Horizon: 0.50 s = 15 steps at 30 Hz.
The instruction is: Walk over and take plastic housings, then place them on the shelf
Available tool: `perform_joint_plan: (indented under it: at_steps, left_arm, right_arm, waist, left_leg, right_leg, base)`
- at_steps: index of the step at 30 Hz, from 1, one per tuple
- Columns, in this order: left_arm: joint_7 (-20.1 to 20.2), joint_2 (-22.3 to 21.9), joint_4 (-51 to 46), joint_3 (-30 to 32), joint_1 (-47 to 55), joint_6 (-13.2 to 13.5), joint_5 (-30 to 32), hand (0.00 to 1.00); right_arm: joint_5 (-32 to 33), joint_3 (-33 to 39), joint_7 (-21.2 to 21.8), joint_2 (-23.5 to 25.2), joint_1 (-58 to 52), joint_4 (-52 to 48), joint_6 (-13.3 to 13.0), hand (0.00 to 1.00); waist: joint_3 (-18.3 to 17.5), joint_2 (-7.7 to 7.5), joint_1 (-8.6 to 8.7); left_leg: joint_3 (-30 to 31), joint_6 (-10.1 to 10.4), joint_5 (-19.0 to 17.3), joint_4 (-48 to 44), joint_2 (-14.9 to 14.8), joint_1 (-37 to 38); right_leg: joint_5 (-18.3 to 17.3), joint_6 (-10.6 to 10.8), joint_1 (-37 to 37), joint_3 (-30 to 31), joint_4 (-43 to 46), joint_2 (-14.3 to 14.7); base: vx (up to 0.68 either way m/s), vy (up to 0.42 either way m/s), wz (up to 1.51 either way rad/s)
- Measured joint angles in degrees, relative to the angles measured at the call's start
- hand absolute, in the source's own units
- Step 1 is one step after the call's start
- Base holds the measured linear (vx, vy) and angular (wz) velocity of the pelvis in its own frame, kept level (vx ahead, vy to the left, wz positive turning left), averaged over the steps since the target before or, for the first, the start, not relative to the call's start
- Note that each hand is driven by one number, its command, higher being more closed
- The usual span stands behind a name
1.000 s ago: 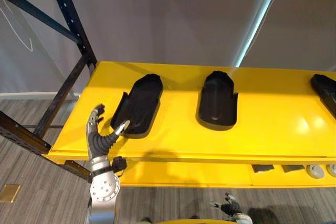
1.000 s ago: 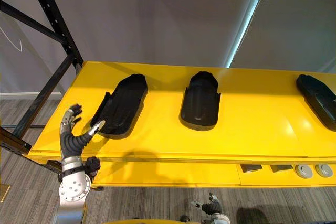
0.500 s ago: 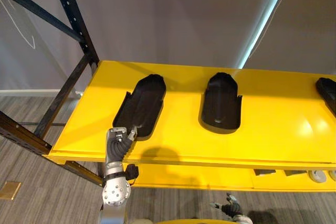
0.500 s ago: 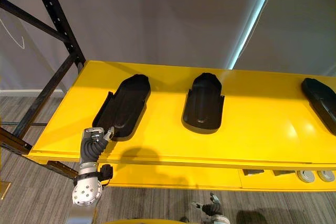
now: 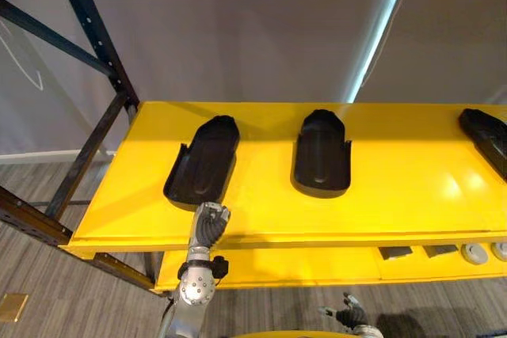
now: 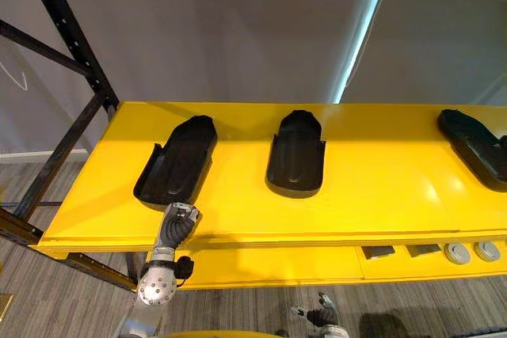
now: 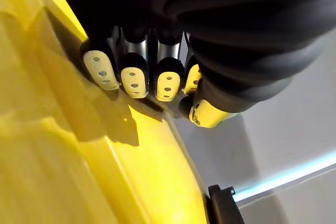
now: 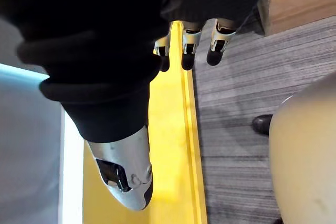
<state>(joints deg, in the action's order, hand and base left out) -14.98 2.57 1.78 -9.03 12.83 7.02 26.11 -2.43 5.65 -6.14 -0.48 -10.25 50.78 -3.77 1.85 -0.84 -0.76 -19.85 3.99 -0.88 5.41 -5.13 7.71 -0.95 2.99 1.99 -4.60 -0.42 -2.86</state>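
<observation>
Yellow metal shelf [image 5: 396, 187] already bears black moulded plastic housings [image 5: 322, 152]. The leftmost housing [image 5: 203, 162] lies just past your left hand [image 5: 207, 223], curled on nothing at the front lip. Your right hand [image 5: 348, 314] hangs slack. Placing isn't finished, so push that housing further back.

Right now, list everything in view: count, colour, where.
plastic housings: 3, black, on top of the shelf; left one, middle one, one at the right edge
shelf: 1, yellow, across the view
rack frame: 1, black, left of the shelf
dark pieces: 2, lower yellow level, right
grey discs: 2, beside them
floor plate: 1, brass, lower left
left robot hand: curled, empty, at the shelf's front edge near the left housing
right robot hand: open, low, below the shelf
</observation>
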Motion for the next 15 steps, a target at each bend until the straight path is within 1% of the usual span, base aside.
perform_joint_plan:
  at_steps: [7, 10, 15]
  left_arm:
    - [-0.1, 1.2, 3.6, 0.1, -5.6, -0.2, 1.0, 1.0]
    - [-0.5, 2.2, 4.6, 0.6, -6.6, -0.3, 1.2, 1.0]
    - [-1.1, 2.5, 6.9, 0.7, -9.7, -0.9, 1.6, 1.0]
  right_arm:
    - [-0.5, 0.0, 0.0, -0.1, 1.4, 2.2, 0.3, 0.0]
    - [-0.5, 0.0, 0.1, -0.2, 1.9, 2.2, 0.3, 0.0]
    - [-0.5, -0.1, 0.1, -0.6, 2.1, 2.3, 0.3, 0.0]
  waist:
    - [-0.1, -0.21, 0.42]
    - [-0.1, -0.22, 1.44]
    - [-0.1, -0.21, 1.98]
  left_leg:
    - [0.0, 0.0, 0.0, 0.0, 0.4, -0.9]
    - [0.1, 0.0, 0.0, 0.0, 0.3, -0.9]
    - [0.1, 0.0, 0.0, 0.0, 0.2, -0.9]
  right_leg:
    - [1.7, 0.1, 0.4, 0.0, -3.0, 0.2]
    - [1.9, 0.0, 0.9, -0.1, -3.8, 0.4]
    - [1.9, -0.1, 0.9, -0.1, -3.9, 0.5]
  base:
    - [-0.01, -0.011, 0.0]
    - [0.0, -0.034, 0.01]
    - [-0.03, -0.038, -0.01]
